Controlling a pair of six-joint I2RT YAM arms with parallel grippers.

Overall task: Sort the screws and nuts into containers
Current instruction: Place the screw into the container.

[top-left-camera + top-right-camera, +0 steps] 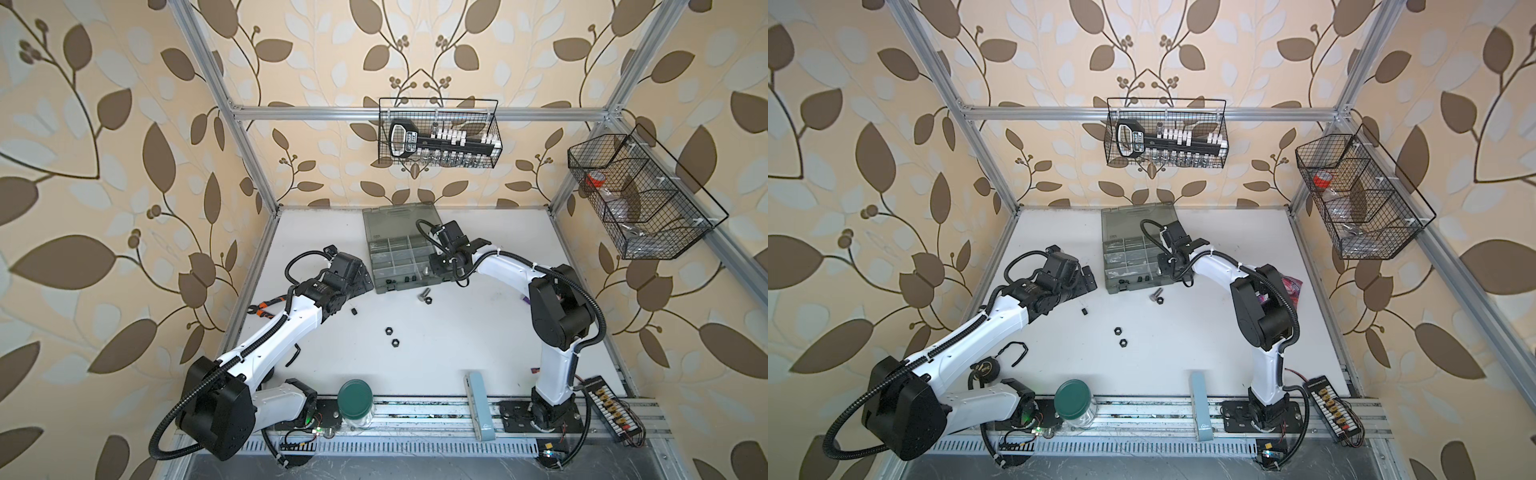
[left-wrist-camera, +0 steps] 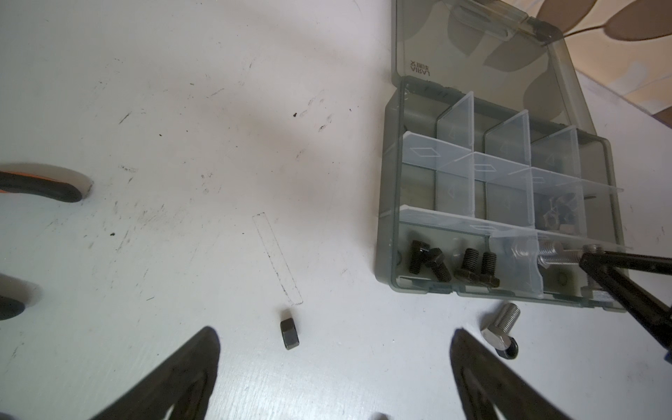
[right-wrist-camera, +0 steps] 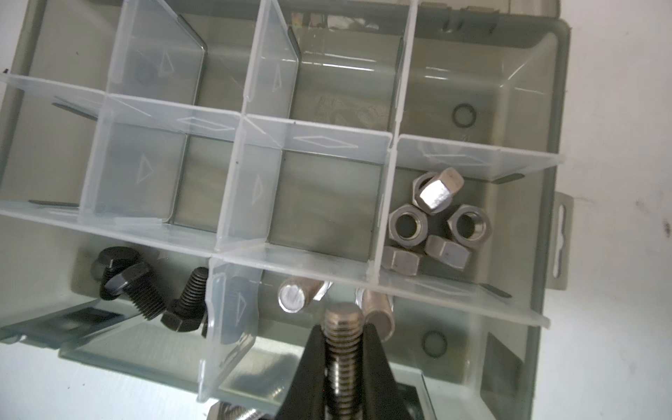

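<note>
Walls (image 1: 104, 124): cream paper printed with brown and pale grey leaves on dark stems. Frame (image 1: 311, 113): plain silver. Table (image 1: 457, 340): white with dark scuffs. Case (image 3: 552, 91): translucent grey, with clear frosted dividers (image 3: 312, 142). The black screws (image 3: 138, 287) are matt and the silver screw (image 3: 342, 338) is bright. Boxed nuts (image 3: 436, 218): silver-grey. Loose nuts (image 1: 389, 331): black. Arms (image 1: 291, 328): white shells and black joints. Jar lid (image 1: 354, 399): dark green. Baskets (image 1: 438, 133): black wire mesh. Pliers (image 2: 43, 189): orange and black handles.
</note>
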